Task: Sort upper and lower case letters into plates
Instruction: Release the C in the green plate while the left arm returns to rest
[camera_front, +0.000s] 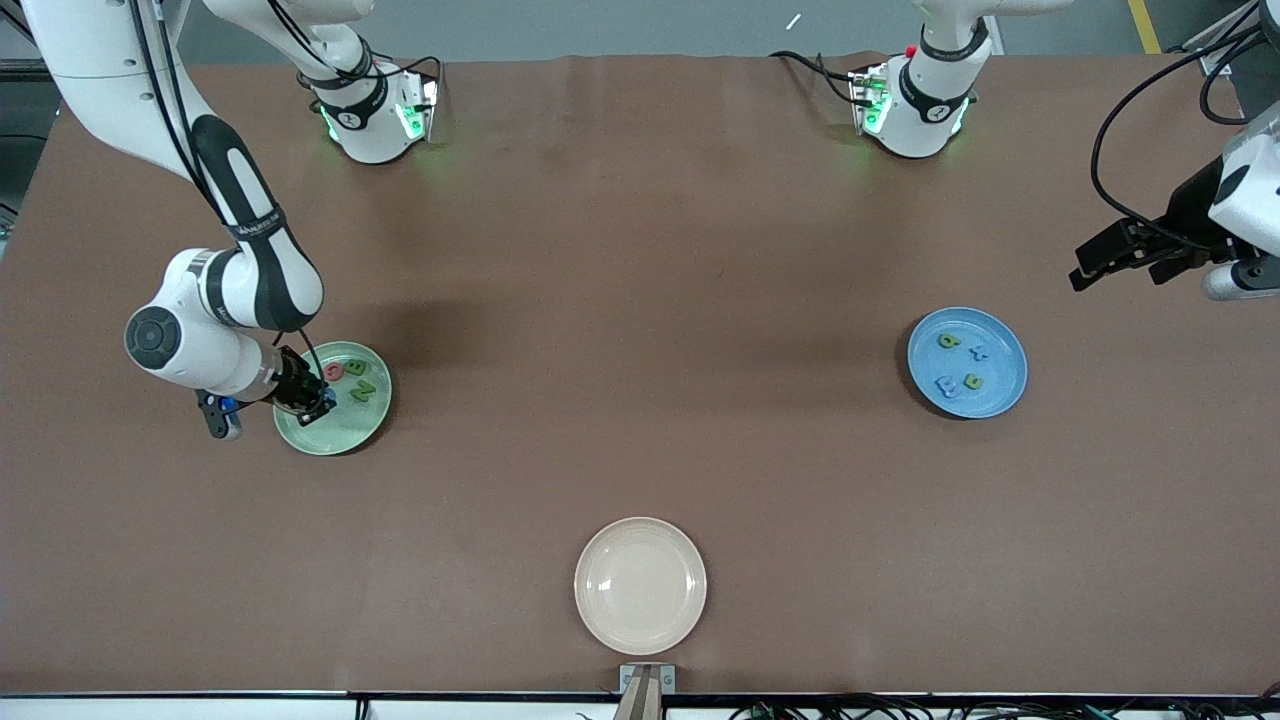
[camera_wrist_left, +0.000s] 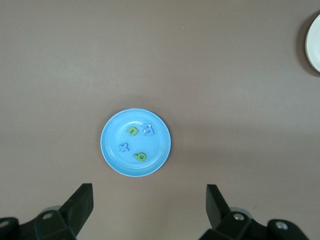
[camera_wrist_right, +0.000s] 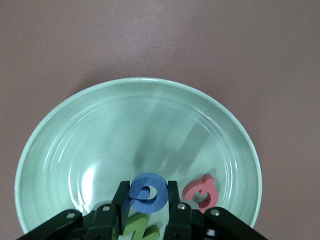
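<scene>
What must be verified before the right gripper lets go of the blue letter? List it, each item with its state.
1. Right gripper shut on the blue letter: ok.
2. Letter over the mint green plate: ok.
3. Bare plate floor under the letter: ok.
4. Red letter and green letter lie close by; clear of the drop: cannot tell.
5. Left gripper open, still moving high on the sky blue plate's side, out of the way: ok.

Mint plate (camera_front: 345, 432) holds red (camera_front: 334, 371), two green (camera_front: 354, 367) and a pinched blue letter (camera_wrist_right: 148, 192); toward the left arm's end from it, blue plate (camera_front: 1000, 345) holds four letters (camera_front: 962, 364).
</scene>
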